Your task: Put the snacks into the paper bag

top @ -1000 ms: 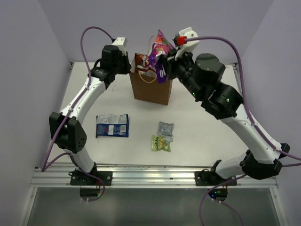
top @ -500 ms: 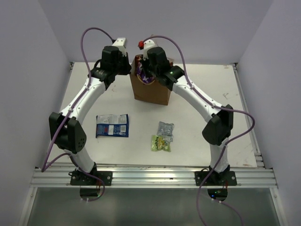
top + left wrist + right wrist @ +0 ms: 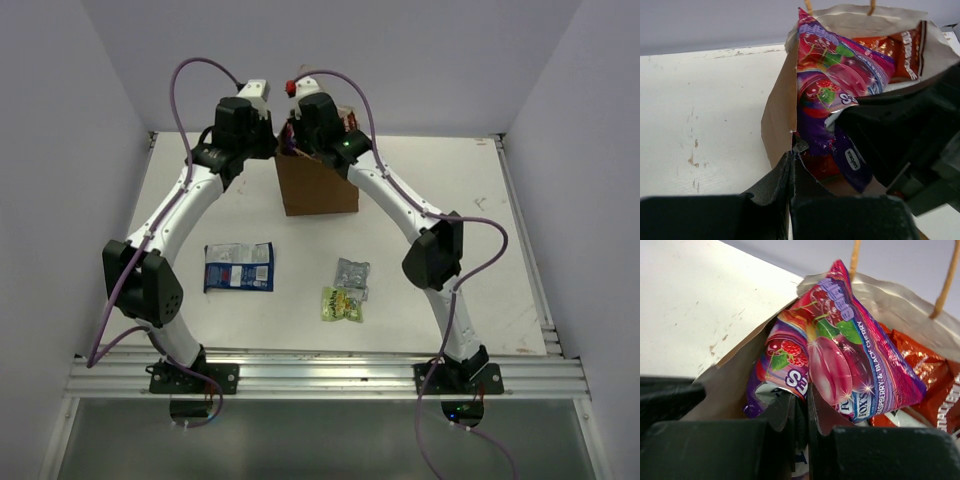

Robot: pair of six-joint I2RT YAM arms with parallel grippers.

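The brown paper bag (image 3: 318, 188) stands at the back of the table. My left gripper (image 3: 274, 148) is shut on the bag's left rim (image 3: 779, 117), jaws pinched on the paper (image 3: 792, 162). My right gripper (image 3: 297, 138) is over the bag's mouth, shut on the purple packet (image 3: 850, 355) and holding it inside the bag; the jaws meet at its lower edge (image 3: 803, 402). The purple packet also shows in the left wrist view (image 3: 835, 75). Red-orange packets (image 3: 920, 375) lie in the bag behind it. The blue-white packet (image 3: 239, 266), silver-grey packet (image 3: 352, 272) and yellow-green packet (image 3: 342, 304) lie on the table.
The bag's tan cord handles (image 3: 855, 260) stick up at its far rim. My right arm's body (image 3: 900, 135) fills the right of the left wrist view. Grey walls stand behind and on both sides of the white table (image 3: 470, 200).
My right arm has swung left from beside the bag to over its mouth and lowered the purple packet into it. The left arm has stayed on the bag's rim.
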